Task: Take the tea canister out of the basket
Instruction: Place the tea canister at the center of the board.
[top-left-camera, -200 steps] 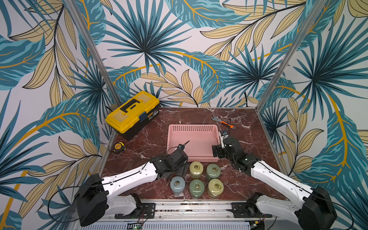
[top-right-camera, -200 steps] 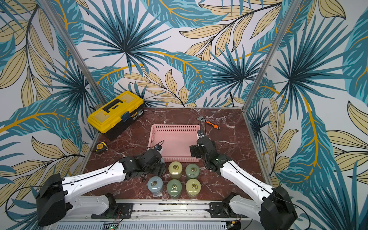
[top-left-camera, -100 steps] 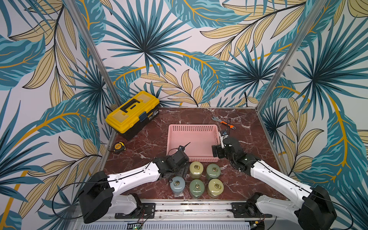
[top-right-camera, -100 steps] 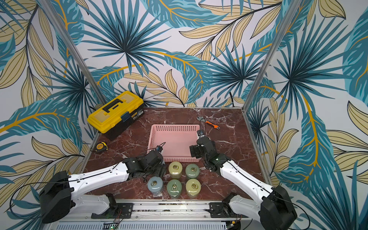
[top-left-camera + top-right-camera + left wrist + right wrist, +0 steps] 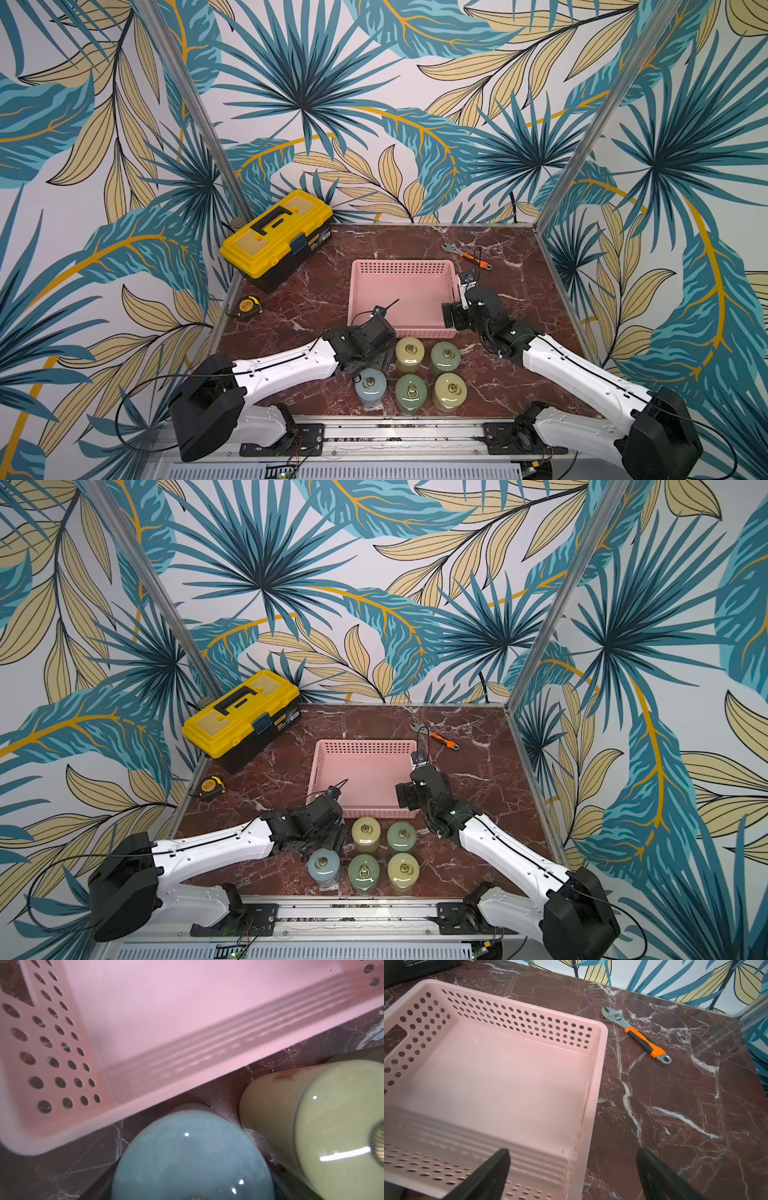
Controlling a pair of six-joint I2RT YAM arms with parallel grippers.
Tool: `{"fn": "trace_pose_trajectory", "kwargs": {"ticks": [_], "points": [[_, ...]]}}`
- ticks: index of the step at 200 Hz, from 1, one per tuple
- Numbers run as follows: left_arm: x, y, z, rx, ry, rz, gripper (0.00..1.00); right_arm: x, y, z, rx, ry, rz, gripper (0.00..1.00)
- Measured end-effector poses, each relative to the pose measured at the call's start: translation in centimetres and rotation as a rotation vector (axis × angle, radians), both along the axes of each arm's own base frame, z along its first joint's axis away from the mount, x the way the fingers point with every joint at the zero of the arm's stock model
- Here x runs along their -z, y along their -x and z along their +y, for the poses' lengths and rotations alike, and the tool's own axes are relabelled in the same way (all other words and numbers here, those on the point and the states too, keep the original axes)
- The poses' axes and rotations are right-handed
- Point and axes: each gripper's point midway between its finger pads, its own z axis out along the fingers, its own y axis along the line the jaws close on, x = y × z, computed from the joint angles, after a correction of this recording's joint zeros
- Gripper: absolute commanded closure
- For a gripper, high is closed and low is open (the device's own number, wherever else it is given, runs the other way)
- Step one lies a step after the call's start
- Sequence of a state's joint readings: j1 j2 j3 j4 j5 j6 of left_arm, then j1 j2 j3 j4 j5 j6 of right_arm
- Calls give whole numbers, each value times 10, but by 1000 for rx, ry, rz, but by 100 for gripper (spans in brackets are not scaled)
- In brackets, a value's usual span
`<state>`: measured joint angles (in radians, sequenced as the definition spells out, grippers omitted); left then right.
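Nearest the robot, six tea canisters (image 5: 411, 392) stand upright on the marble table (image 5: 316, 299), all outside the basket. One blue tea canister (image 5: 370, 384) sits at the left end of the near row. Just behind it hangs the left gripper (image 5: 380, 360), jaws wide with a second blue canister seen between them, close beside the yellow-green tea canister (image 5: 410, 352). Beyond, the pink basket (image 5: 401, 268) is empty, so the removal looks done and the step in hand is a clean retreat. The left arm should rise straight before pulling back, brushing neither lid. The right gripper (image 5: 573, 1152), fingers spread and holding nothing, straddles the basket's near right corner; it should lift clear of the rim first.
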<state>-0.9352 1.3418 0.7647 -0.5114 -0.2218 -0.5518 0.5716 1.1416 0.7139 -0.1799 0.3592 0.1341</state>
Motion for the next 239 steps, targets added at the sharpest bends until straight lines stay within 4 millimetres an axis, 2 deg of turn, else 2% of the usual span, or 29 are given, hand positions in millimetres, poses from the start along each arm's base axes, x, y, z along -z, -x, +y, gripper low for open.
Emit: {"fn": "trace_pose_trajectory", "kwargs": {"ticks": [37,87,112,211,239], "points": [[1,-1,-1,-1,-6,-6,53,1,0,0,0,1,2,1],[2,-1,-1,-9,-13,-15,25,1,0,0,0,0,1,1],[2,-2,-1,-14,-13,-16,17,1,0,0,0,0,1,1],[2,-2,-2,-20,-6,-17,0,1,0,0,0,0,1,1],[1,-2,-2,-23,-5,-17,0,1,0,0,0,0,1,1]]}}
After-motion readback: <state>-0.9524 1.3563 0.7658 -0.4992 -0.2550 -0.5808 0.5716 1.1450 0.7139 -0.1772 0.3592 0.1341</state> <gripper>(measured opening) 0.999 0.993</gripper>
